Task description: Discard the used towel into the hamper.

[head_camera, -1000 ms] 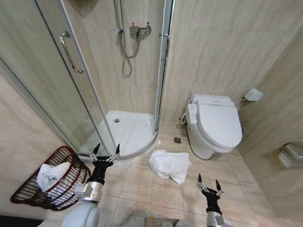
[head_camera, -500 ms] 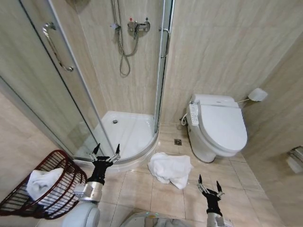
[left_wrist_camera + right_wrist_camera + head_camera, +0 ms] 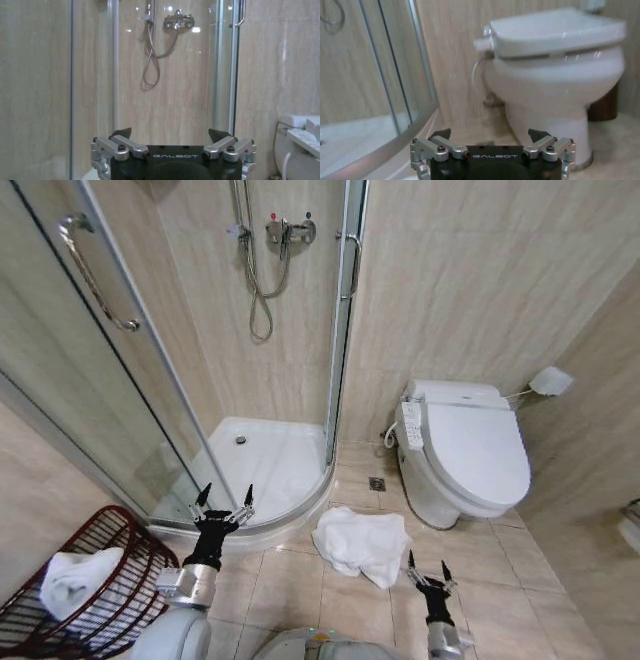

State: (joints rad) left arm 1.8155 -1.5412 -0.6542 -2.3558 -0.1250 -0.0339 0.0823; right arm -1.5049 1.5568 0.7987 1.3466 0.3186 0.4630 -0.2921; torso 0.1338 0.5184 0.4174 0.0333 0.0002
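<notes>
White terry cloth lies crumpled on the beige floor tiles: the used towel [image 3: 360, 544] sits near the middle of the head view, between the curved edge of the shower tray [image 3: 262, 463] and the base of the toilet [image 3: 465, 456], touching neither gripper. The hamper [image 3: 120, 575] stands at the near left, against the wall beside the shower's glass door [image 3: 95, 370]. It is a dark red-brown openwork basket tilted toward the camera, and another white towel [image 3: 72, 578] is bundled inside it.

The left gripper [image 3: 223, 502] is raised just right of the hamper, in front of the shower tray's rim, with its fingers spread apart and nothing between them. In the left wrist view the same gripper [image 3: 171, 133] points at the shower enclosure, where the mixer tap [image 3: 177, 21] and hose [image 3: 152, 60] hang on the tiled wall.

The right gripper [image 3: 428, 572] is low at the near right, just beside the used towel's right edge, its fingers likewise parted and empty. In the right wrist view that gripper [image 3: 490, 133] faces the toilet's pedestal [image 3: 555, 97], with the shower's glass edge off to one side.
</notes>
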